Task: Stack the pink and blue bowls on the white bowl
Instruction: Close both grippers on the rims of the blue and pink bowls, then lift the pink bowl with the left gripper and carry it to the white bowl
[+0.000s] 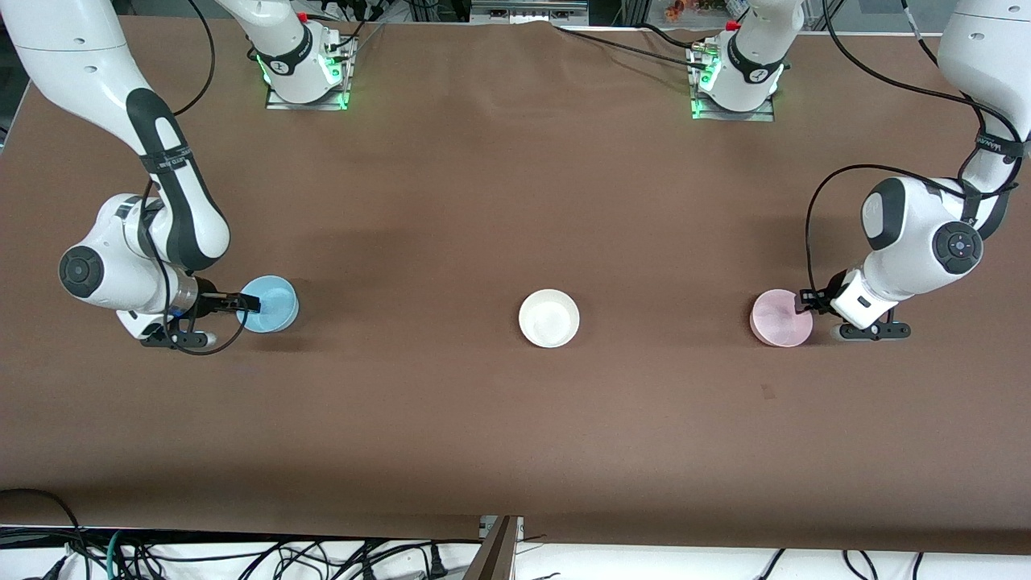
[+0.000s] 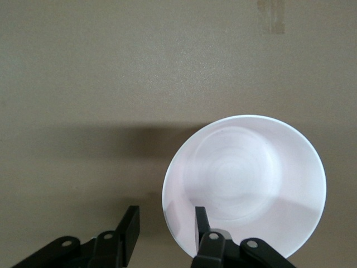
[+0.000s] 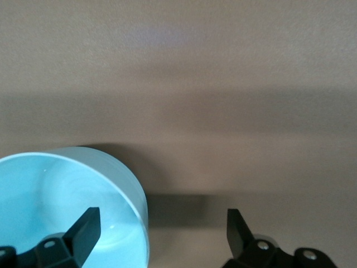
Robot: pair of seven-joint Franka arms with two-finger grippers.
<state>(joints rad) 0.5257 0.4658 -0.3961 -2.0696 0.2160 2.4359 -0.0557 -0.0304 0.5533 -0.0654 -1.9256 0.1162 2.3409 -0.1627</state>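
Note:
The light blue bowl point(image 1: 274, 306) sits on the table toward the right arm's end. My right gripper point(image 1: 244, 304) is open and straddles its rim, one finger inside the bowl and one outside. The right wrist view shows the blue bowl point(image 3: 56, 201) and that gripper point(image 3: 160, 226). The pale pink bowl point(image 1: 778, 322) sits toward the left arm's end. My left gripper point(image 1: 805, 303) is open and straddles its rim in the same way. The left wrist view shows the pink bowl point(image 2: 245, 178) and that gripper point(image 2: 166, 226). The white bowl point(image 1: 548, 318) stands alone midway between them.
All three bowls lie in one row across the brown table point(image 1: 515, 419). The two arm bases point(image 1: 306, 72) point(image 1: 737, 80) stand along the table edge farthest from the front camera. Cables lie off the nearest table edge.

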